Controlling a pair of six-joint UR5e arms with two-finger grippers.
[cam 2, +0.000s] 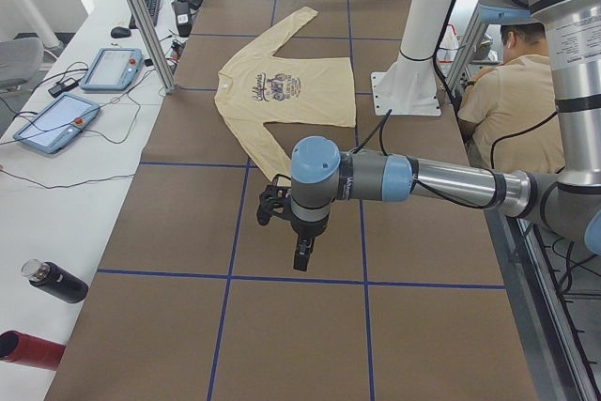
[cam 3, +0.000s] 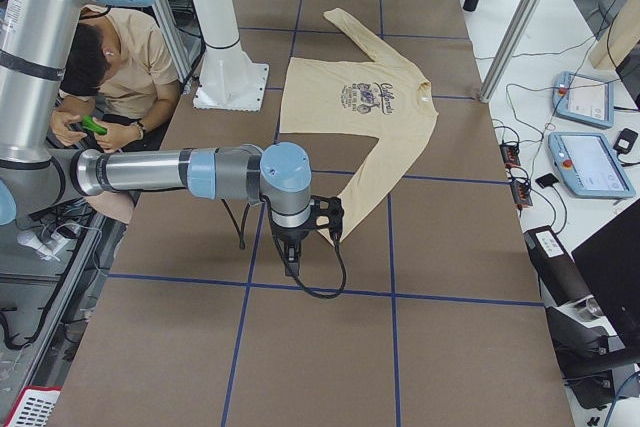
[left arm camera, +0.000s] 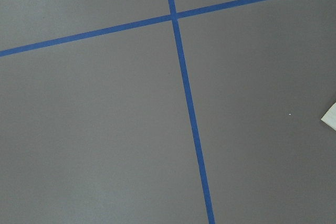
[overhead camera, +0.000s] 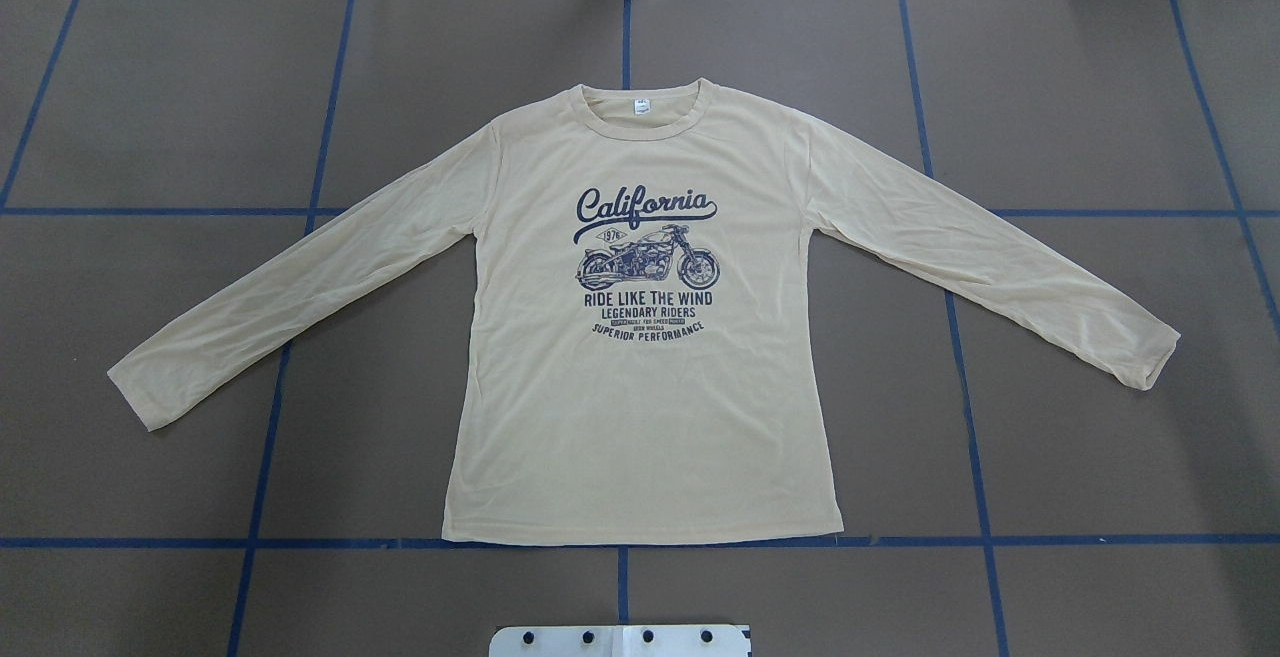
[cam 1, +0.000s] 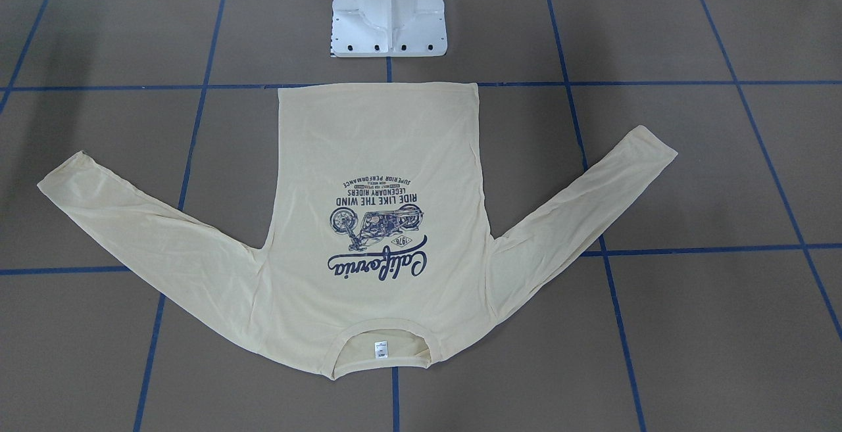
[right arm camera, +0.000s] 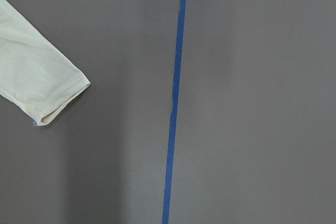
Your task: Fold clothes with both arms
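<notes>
Grey metallic right arm, thin cream T-shirt [overhead camera: 640, 417] flat, sleeves [overhead camera: 300, 277] splayed

The near right arm [cam 3: 170, 169] reaches in level from the view's left edge over the brown table [cam 3: 450, 347], its light blue wrist joint turned down so the black tool [cam 3: 292, 259] hangs above a blue tape line [cam 3: 392, 247] (whether its fingers are spread cannot be told here). A black cable loops under it. Just beside the tool lies the cuff of the near sleeve [cam 3: 385, 177] of the cream T-shirt [cam 3: 350, 132], spread flat, print up. Behind stands a white pedestal [cam 3: 228, 82], and a seated person [cam 3: 130, 57] holds something green. Two pendants [cam 3: 585, 99] lie at the right.
</notes>
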